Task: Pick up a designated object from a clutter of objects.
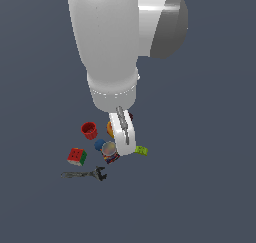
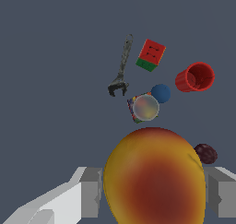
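The designated object, an orange-yellow ball with a red blush (image 2: 154, 177), fills the near part of the wrist view. It sits between my two grey fingers (image 2: 91, 191), touching both. My gripper (image 2: 154, 193) is shut on it. In the exterior view only a sliver of this ball (image 1: 109, 129) shows beside the white hand of my gripper (image 1: 121, 134), which hangs over the clutter of objects.
Around the gripper lie a red cup (image 1: 89, 130), a blue ball (image 1: 99, 144), a multicoloured can (image 1: 109, 151), a Rubik's cube (image 1: 77, 156), a dark wrench (image 1: 85, 174), a lime-green block (image 1: 141, 150) and a dark maroon ball (image 2: 205, 153).
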`<state>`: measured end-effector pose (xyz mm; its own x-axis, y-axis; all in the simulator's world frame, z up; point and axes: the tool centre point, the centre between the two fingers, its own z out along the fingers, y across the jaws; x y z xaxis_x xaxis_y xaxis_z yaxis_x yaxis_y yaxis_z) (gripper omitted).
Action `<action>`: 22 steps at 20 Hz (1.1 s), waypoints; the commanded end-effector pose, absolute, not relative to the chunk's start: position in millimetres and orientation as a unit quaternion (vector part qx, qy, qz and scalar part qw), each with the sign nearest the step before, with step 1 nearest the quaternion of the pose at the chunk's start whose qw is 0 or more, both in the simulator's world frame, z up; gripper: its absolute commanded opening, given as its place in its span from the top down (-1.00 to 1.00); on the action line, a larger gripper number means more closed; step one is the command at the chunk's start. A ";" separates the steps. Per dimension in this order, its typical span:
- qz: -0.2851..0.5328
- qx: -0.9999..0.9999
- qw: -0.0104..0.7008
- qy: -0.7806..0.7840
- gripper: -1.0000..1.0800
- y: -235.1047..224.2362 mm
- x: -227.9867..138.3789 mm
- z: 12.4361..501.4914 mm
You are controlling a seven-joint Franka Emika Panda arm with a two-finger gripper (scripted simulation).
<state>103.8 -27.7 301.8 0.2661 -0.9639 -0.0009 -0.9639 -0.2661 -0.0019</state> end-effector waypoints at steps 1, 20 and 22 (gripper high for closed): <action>0.000 -0.796 0.001 0.606 1.00 -36.4 111.7 318.4; 0.000 -0.796 0.000 0.606 1.00 -64.9 141.1 370.7; 0.000 -0.796 0.000 0.606 1.00 -65.3 141.4 370.8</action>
